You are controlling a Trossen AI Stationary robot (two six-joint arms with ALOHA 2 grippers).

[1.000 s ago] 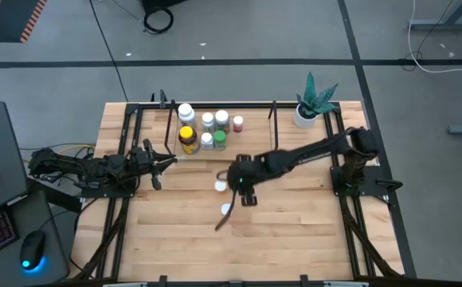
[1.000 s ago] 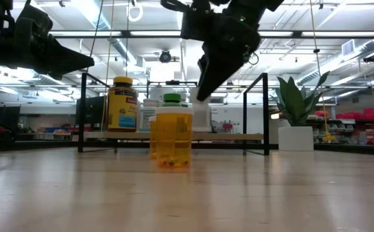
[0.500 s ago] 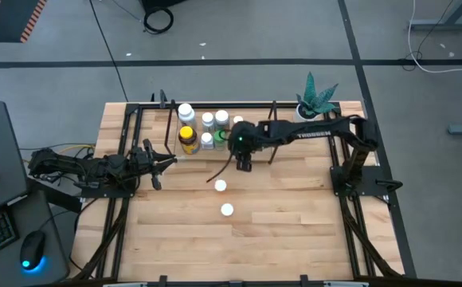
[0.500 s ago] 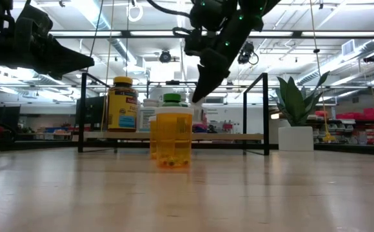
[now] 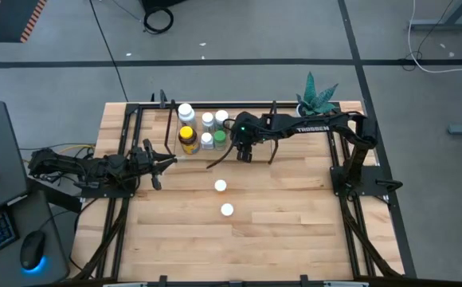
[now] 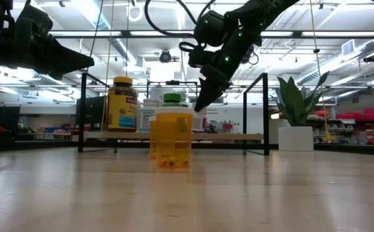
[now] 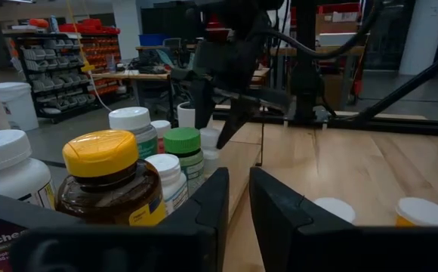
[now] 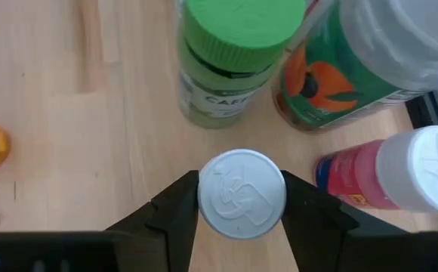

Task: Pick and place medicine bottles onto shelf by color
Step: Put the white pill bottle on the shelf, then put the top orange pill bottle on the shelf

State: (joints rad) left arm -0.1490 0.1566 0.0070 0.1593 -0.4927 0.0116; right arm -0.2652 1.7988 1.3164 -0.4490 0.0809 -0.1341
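1. White-capped bottle [image 8: 242,194]: clamped between the right gripper [image 8: 242,198] fingers, over the shelf [image 5: 255,151], beside the green-capped bottle [image 8: 234,57] lettered "CAF".
2. Left gripper [image 5: 167,162]: fingers nearly together, empty, beside the shelf.
3. Light-wood table [image 5: 295,223]; workshop behind.

bottles cluster [image 5: 201,129] on shelf [image 5: 251,158], back of table; two bottles [image 5: 223,198] on table [image 5: 295,231] before it.
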